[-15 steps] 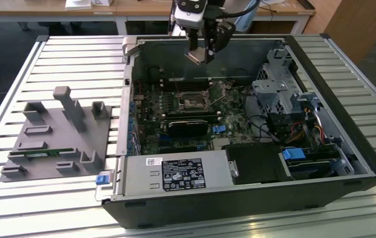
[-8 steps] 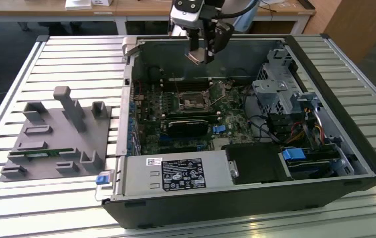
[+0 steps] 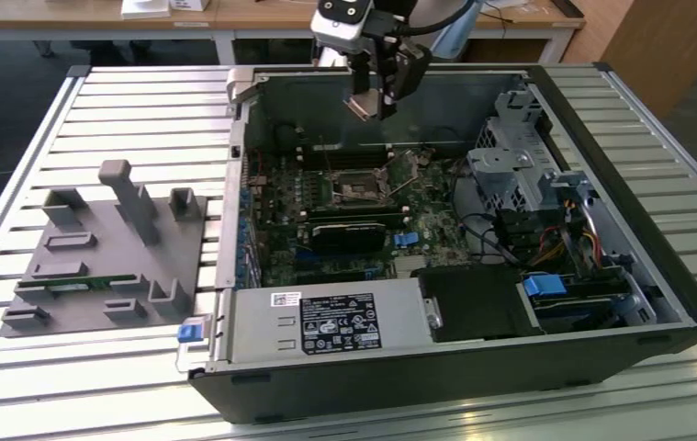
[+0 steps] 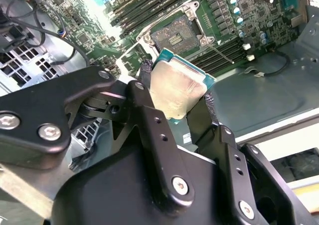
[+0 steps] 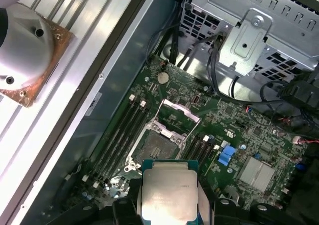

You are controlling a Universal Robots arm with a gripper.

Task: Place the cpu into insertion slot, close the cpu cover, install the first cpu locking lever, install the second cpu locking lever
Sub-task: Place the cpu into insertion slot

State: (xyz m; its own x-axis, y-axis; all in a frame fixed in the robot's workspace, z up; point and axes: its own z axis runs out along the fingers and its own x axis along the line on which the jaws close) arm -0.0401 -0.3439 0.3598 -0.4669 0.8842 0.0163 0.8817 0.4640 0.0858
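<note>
Case (image 3: pixel 679 303): big open tower lying on its side. The pincer hangs over its open face, up toward the back wall.
Motherboard (image 5: pixel 239 130): green board on the floor of the case, straight below the pincer.
Pincer (image 4: pixel 177 93): black fingers (image 4: pixel 147 100) clamped on two opposite edges of the cpu, nothing else in there.
Insertion slot (image 5: pixel 158 147): below the pincer and well apart from it. The dark centre is bare, so nothing is seated yet.
Cpu cover (image 5: pixel 180 110): looks swung up off the slot on the side away from the pincer, though I can't be sure of the exact angle.
Cpu (image 4: pixel 177 88): in the pincer, up in the air, pale metal lid showing in both wrist views. It looks tilted rather than flat to the board.
Handling, my guess: it's light, stiff and flat, no flex to worry about. The smooth lid is probably slippery, so a squeeze on the edges like this makes sense. The underside contacts and the slot's pins are the fragile bit, so I wouldn't press or drop it.
</note>
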